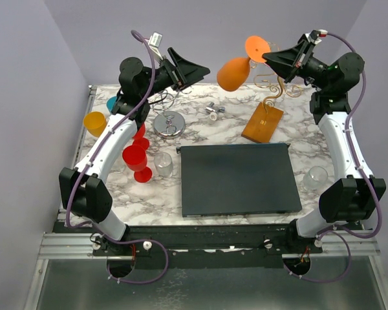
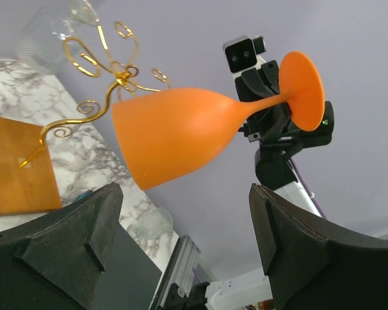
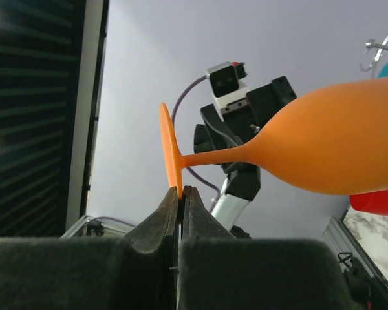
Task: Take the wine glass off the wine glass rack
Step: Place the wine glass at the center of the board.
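Right wrist view: right gripper is seen clenched on the rim of the foot of the orange wine glass. The glass is held sideways in the air at the far middle, left of the wine glass rack and off its hooks. Left gripper is spread open facing the bowl. The glass is judged light, stiff and smooth, likely plastic. A pinched foot rim may pivot, so the stem or bowl is the safer hold.
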Robot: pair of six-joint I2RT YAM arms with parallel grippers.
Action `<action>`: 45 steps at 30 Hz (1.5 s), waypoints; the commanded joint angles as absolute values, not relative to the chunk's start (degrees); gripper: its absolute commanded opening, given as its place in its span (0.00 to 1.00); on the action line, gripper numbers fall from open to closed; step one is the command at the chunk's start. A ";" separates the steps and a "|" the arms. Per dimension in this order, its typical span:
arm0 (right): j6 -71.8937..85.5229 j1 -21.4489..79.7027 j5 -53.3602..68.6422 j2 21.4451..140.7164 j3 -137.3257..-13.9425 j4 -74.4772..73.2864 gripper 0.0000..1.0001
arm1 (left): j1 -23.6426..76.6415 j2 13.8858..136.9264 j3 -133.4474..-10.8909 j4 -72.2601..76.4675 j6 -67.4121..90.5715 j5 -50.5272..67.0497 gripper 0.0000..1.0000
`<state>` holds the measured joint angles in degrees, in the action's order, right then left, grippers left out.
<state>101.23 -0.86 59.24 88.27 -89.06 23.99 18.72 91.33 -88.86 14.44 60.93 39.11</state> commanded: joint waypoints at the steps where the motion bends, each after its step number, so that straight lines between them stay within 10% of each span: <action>1: 111.91 -1.21 60.84 87.47 -92.36 36.25 0.00 | 18.72 90.47 -87.82 24.71 67.10 45.73 0.86; 31: 124.95 -0.01 59.99 88.31 -91.96 51.33 0.01 | 25.05 97.83 -92.87 50.95 81.91 46.32 0.75; 45: 111.62 0.00 62.39 85.58 -87.61 39.15 0.01 | 26.28 94.30 -85.94 54.40 82.17 42.09 0.25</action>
